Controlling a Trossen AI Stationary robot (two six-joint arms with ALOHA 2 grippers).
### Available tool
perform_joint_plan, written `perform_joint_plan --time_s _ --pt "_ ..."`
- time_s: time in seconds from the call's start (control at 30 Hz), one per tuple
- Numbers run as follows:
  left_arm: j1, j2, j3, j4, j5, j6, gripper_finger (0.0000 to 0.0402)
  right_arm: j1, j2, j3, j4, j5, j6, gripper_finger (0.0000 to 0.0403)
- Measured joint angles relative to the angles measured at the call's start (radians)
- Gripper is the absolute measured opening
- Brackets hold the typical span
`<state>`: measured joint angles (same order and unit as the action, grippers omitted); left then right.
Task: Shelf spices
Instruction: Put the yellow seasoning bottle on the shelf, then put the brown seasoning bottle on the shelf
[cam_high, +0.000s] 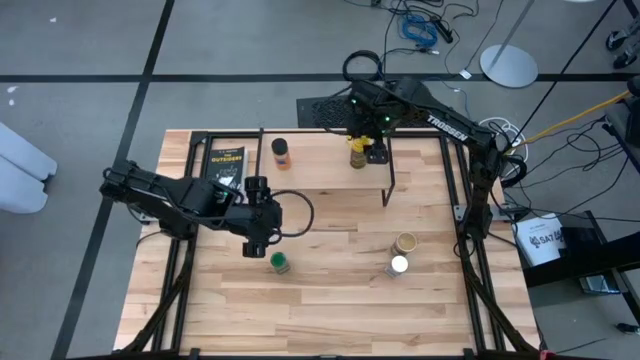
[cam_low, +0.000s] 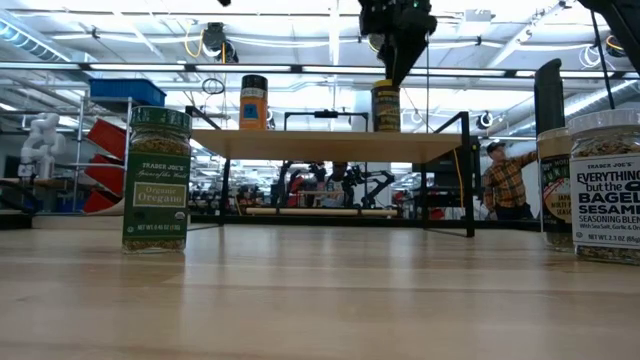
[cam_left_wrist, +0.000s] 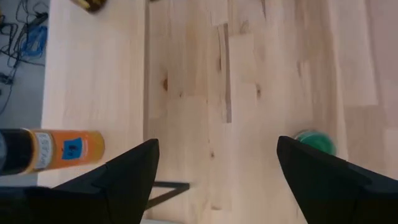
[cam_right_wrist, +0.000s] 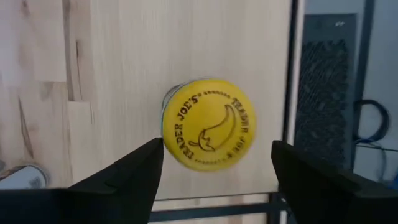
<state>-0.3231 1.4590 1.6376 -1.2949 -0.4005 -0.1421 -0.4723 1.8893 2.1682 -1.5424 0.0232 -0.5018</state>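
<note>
The tabletop (cam_high: 330, 300) is pale jointed wood with visible grain and knots, smooth with a soft sheen. The shelf (cam_low: 330, 145) has a light wood plank top on thin matt black metal rods. The yellow lid (cam_right_wrist: 209, 123) looks like smooth plastic with dark print. The green-lidded jar (cam_low: 156, 180) is clear and glossy under a paper label. Both arms' jaws are matt black.

We see a yellow lid (cam_right_wrist: 209, 123) with dark lettering, an orange-bodied jar (cam_left_wrist: 53, 150), a green lid (cam_high: 280, 263), pale wood surface (cam_high: 330, 290).
</note>
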Motion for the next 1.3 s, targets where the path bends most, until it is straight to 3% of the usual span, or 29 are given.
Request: perform_joint_plan --time_s 0.33,0.7,1.0,1.3 --pt "0.000 0.001 -0.092 0.034 -0.049 -0.015 0.0336 0.065 -0.051 0.085 -0.029 0.005 0.082 0.0290" --pt "-0.022 0.000 -0.094 0.030 -0.050 -0.043 0.0336 0.282 -0.202 0.033 -0.028 0.005 0.391 0.0290" --pt "-0.051 0.000 -0.094 0.039 -0.052 -0.100 0.0336 0.522 -0.474 -0.375 -0.031 0.002 0.751 0.0290" --pt "-0.067 -0.001 -0.094 0.163 -0.052 -0.111 0.0336 0.751 -0.677 -0.788 0.041 0.031 0.894 0.0290"
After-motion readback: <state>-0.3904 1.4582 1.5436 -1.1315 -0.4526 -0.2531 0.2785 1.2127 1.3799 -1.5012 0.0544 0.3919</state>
